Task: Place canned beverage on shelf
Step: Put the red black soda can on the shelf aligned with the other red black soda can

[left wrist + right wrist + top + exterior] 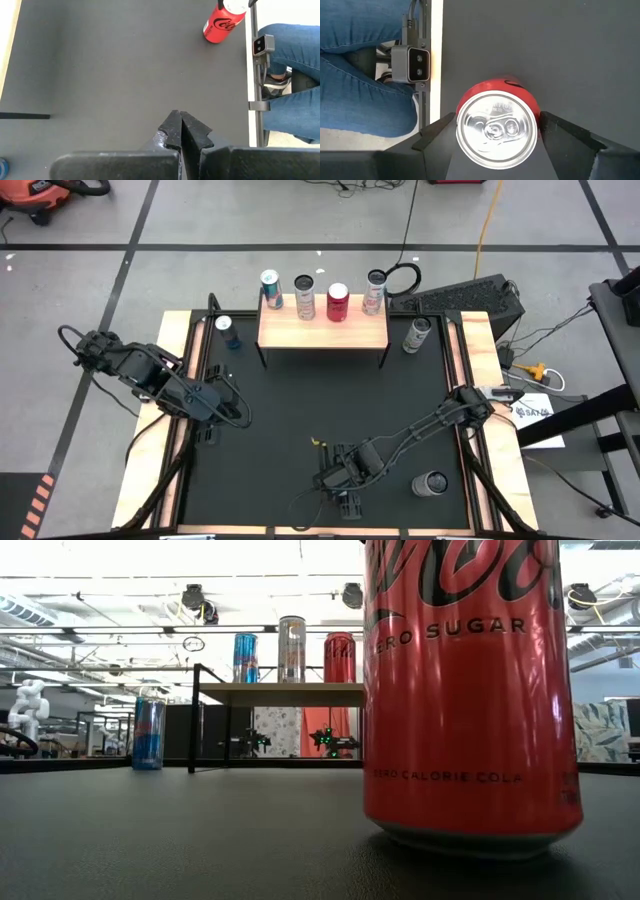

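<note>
**Q:** Where is the canned beverage (497,132), and how does its long axis run?

**A:** The red can stands upright on its base on the dark worktop (300,410). It is near the front edge and about midway from left to right, so its long axis is vertical. The lid faces straight up in the right wrist view, and the lettering reads level in the low view.

**Q:** State of the right gripper (345,498)?

**A:** Its fingers (437,132) are spread apart, one on each side of the lid in the right wrist view. Contact with the can wall cannot be told. The can rests on the worktop.

**Q:** And the left gripper (180,122)?

**A:** Its fingers are closed together on nothing, and it waits over the left part of the worktop.

**Q:** What is at the shelf (323,332)?

**A:** It stands at the far edge. Four upright cans line its back: teal can (271,290), silver can (304,295), red shelf can (338,302) and pale can (374,290). The front strip of the board is bare.

**Q:** Is there open room between them?

**A:** The middle of the worktop is bare mat. A blue can (228,332) stands to the left of the shelf and a grey can (417,335) to its right. A person's legs in jeans (360,75) are just beyond the front edge.
</note>
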Robot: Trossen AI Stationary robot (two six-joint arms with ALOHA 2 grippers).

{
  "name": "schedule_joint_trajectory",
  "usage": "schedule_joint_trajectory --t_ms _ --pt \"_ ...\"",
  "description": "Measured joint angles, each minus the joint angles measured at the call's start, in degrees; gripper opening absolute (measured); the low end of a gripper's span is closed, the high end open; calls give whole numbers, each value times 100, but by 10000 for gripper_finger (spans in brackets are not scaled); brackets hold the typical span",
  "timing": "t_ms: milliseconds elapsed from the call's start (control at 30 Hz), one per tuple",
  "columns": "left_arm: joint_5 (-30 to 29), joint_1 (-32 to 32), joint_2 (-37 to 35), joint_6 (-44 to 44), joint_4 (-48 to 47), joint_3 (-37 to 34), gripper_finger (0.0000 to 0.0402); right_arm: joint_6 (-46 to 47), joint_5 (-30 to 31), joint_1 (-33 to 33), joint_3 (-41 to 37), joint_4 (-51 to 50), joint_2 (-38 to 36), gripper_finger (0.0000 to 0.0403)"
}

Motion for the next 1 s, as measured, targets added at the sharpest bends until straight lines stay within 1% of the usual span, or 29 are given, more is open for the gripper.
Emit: schedule_joint_trajectory --t_ms 500,600,700,833,1000 --pt "0 0 0 0 1 0 0 7 15 -2 2 209 0 263" --pt "-2 1 0 2 0 0 0 -120 13 0 2 211 0 266" --pt "0 1 0 2 0 0 0 -154 13 0 2 188 0 280" --pt "0 0 0 2 0 0 0 -149 6 0 2 165 0 309" --pt "-2 2 0 2 -15 0 0 -132 -481 -7 2 167 -2 332"
